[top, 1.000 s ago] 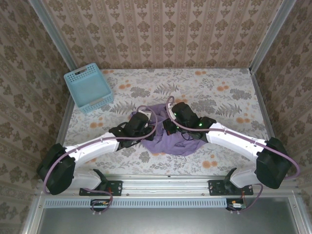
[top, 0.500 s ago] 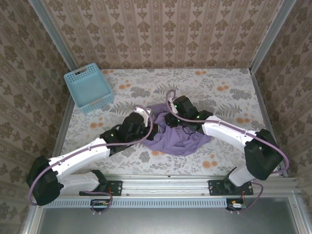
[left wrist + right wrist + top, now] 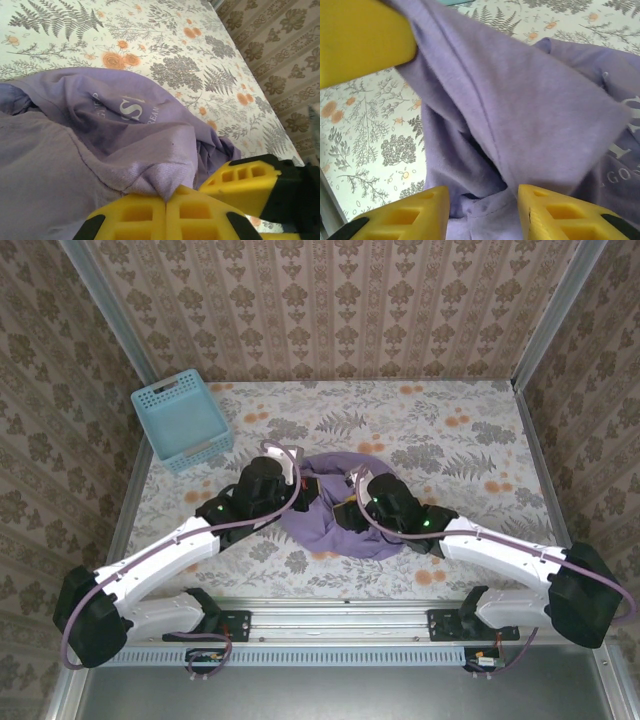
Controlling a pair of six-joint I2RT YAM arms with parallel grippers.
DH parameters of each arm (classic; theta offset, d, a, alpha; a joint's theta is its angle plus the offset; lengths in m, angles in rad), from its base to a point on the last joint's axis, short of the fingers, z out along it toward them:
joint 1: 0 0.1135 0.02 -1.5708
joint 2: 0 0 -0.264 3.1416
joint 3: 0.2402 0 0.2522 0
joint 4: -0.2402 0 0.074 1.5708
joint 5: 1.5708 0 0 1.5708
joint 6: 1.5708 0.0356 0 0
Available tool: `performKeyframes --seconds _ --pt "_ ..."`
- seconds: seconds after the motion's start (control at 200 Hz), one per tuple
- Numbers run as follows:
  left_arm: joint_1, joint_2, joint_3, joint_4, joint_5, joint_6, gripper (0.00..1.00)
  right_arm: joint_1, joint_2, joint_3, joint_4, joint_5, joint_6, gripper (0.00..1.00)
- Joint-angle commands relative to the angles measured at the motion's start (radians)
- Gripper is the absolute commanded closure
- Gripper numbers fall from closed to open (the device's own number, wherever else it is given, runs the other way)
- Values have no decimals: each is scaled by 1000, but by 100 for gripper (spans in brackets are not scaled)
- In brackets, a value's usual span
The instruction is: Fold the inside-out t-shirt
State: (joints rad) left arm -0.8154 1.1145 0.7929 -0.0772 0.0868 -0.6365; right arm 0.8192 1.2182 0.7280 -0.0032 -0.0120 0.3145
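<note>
Crumpled lavender t-shirt [image 3: 330,540] lying toward the near edge of the table [image 3: 450,430], midway along.
The left gripper [image 3: 165,197] is clamped on a limp, light fold; the right gripper [image 3: 482,200] has its jaws apart, seemingly holding nothing. Best grasped at hems.

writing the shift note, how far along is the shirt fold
Nothing looks folded yet: the t-shirt lies bunched on the table, some white lettering showing. In hand: the left gripper is shut on a ridge of cloth; the right gripper stands open, cloth between its fingers. Left: flattening it and every fold.
</note>
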Motion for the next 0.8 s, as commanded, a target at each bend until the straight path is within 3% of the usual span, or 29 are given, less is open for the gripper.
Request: performKeyframes --seconds 0.0,0.165,0.33,0.795 --pt "8 -1 34 14 27 -16 100 11 4 -12 116 -61 -7 63" --pt "10 -5 26 12 26 -19 100 17 66 37 76 -24 -16 70" --pt "13 -7 28 0 21 -17 100 17 118 60 100 -112 -9 75" --pt "16 -18 18 -6 18 -14 100 -17 203 86 89 -89 21 77"
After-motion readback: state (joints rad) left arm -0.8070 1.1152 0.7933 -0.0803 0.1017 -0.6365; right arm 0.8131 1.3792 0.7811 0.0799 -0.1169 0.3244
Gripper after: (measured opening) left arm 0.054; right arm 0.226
